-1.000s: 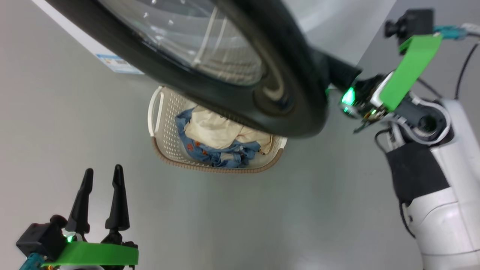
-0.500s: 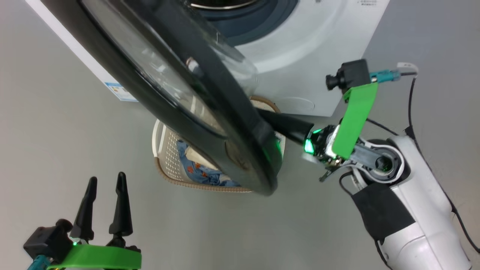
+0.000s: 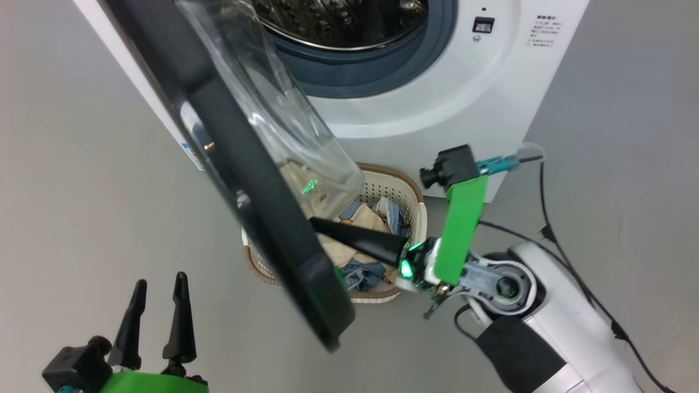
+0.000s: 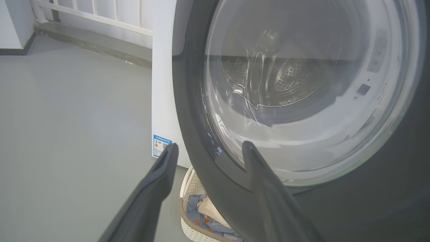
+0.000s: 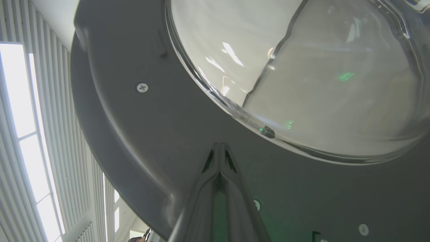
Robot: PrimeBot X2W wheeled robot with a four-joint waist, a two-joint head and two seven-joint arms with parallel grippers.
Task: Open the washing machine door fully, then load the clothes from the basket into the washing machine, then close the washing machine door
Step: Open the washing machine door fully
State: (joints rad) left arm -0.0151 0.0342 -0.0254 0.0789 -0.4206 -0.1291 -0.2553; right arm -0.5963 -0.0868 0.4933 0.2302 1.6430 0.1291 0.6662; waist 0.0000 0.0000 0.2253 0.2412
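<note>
The washing machine door (image 3: 224, 164) stands open, edge-on in the head view. On its glass-bowl side, the drum mouth (image 3: 349, 22) is uncovered and clear to reach from the front. Beneath the door, its black rim and glass bowl overhang much of the basket (image 3: 385, 190). The right gripper (image 3: 314, 221), fingers pressed together, lies across the clothes (image 3: 377, 215) with its tips against the door's inner face. On the door's outer side, bare grey floor (image 3: 82, 191) lies open, and the left gripper (image 3: 160, 278) stands there with spread fingers, apart from the door.
</note>
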